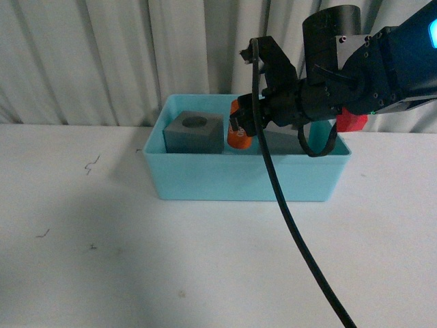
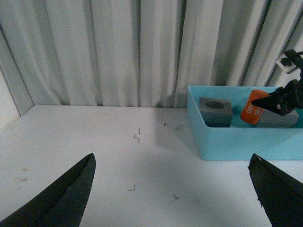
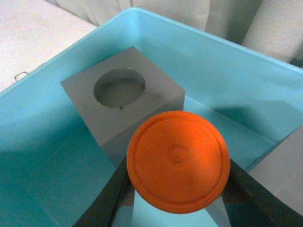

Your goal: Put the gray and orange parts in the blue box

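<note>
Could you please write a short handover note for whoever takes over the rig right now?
Right pincer: shut on the orange cylinder, held over the inside of the blue box, not yet released.
Left pincer: open, holding nothing, above the white table, away from the box.
Gray cube with round recess: already in the box, at its left end.
Second gray cube: also in the box, behind the right pincer; its recess is not visible.
Done: both cubes boxed.
Left: release the cylinder into the box, probably between the cubes, then withdraw the right arm.
</note>
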`<action>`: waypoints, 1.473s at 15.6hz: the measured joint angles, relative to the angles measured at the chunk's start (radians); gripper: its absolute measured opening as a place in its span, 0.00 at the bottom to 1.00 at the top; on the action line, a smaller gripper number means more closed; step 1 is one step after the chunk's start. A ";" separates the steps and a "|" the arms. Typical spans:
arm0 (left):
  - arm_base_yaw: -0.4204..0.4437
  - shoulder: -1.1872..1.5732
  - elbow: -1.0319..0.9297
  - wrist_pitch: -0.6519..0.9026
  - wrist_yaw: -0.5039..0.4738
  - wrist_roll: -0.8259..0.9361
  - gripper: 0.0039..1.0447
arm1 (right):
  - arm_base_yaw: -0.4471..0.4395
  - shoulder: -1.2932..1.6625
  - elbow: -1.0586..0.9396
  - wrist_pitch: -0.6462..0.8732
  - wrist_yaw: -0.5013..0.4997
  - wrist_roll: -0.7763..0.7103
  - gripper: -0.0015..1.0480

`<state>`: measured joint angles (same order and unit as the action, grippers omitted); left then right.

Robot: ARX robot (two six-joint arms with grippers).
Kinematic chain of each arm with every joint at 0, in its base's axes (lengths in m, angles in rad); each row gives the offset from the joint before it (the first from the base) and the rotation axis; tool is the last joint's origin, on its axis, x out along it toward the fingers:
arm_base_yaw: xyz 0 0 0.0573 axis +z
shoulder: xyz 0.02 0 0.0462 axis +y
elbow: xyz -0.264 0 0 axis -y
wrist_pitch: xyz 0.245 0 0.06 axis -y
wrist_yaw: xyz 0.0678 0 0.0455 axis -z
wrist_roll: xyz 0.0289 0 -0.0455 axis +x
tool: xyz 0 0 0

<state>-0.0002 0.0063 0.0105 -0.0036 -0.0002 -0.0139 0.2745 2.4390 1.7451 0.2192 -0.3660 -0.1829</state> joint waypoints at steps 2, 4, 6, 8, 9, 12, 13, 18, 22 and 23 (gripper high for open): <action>0.000 0.000 0.000 0.000 0.000 0.000 0.94 | 0.000 0.023 0.027 -0.008 0.007 0.000 0.43; 0.000 0.000 0.000 0.000 0.000 0.000 0.94 | 0.000 0.049 0.056 -0.021 0.011 0.000 0.43; 0.000 0.000 0.000 0.000 0.000 0.000 0.94 | 0.000 0.067 0.080 -0.031 0.016 0.000 0.43; 0.000 0.000 0.000 0.000 0.000 0.000 0.94 | 0.001 0.082 0.099 -0.034 0.019 0.000 0.43; 0.000 0.000 0.000 0.000 0.000 0.000 0.94 | 0.001 0.087 0.101 -0.035 0.019 0.000 0.43; 0.000 0.000 0.000 0.000 0.000 0.000 0.94 | 0.001 0.095 0.102 -0.035 0.019 0.001 0.43; 0.000 0.000 0.000 0.000 0.000 0.000 0.94 | -0.002 -0.031 -0.090 0.124 0.010 -0.028 0.94; 0.000 0.000 0.000 0.000 0.000 0.000 0.94 | -0.009 -0.125 -0.187 0.197 0.006 -0.048 0.94; 0.000 0.000 0.000 0.000 0.000 0.000 0.94 | -0.039 -0.314 -0.385 0.311 0.008 -0.082 0.94; 0.000 0.000 0.000 0.000 0.000 0.000 0.94 | -0.056 -0.382 -0.461 0.349 0.012 -0.093 0.94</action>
<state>-0.0002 0.0063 0.0105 -0.0036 -0.0002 -0.0139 0.2188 2.0571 1.2842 0.5678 -0.3538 -0.2764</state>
